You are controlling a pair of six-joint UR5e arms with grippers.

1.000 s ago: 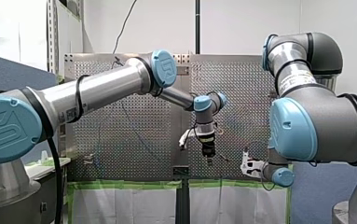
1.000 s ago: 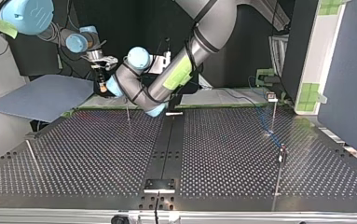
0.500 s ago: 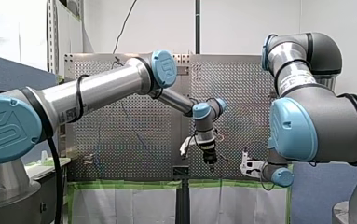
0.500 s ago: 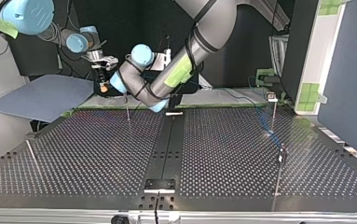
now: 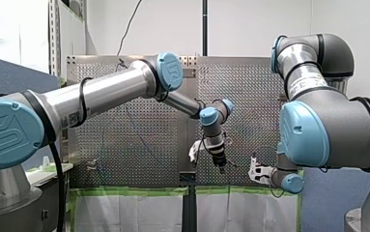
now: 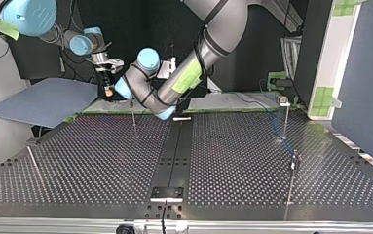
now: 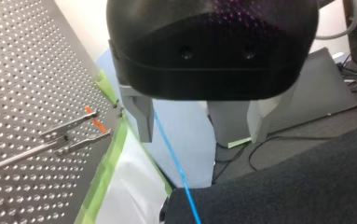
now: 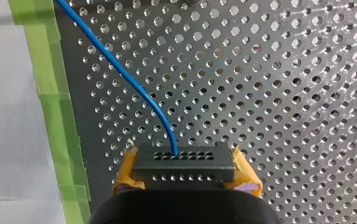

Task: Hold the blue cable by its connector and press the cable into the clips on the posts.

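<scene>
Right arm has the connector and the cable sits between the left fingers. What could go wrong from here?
The cable runs loose between my left gripper's open fingers, so it may slip out before reaching the clip. At the connector, held by my right gripper, the cable curves gently; a hard pull could strain it there.

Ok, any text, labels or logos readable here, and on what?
No text is readable.
Blue joint cap on my left arm: embossed logo mark, no clear letters.
Tube sticker on that arm: too small.
White sticker on my right arm: too small.
Black connector: no print.
</scene>
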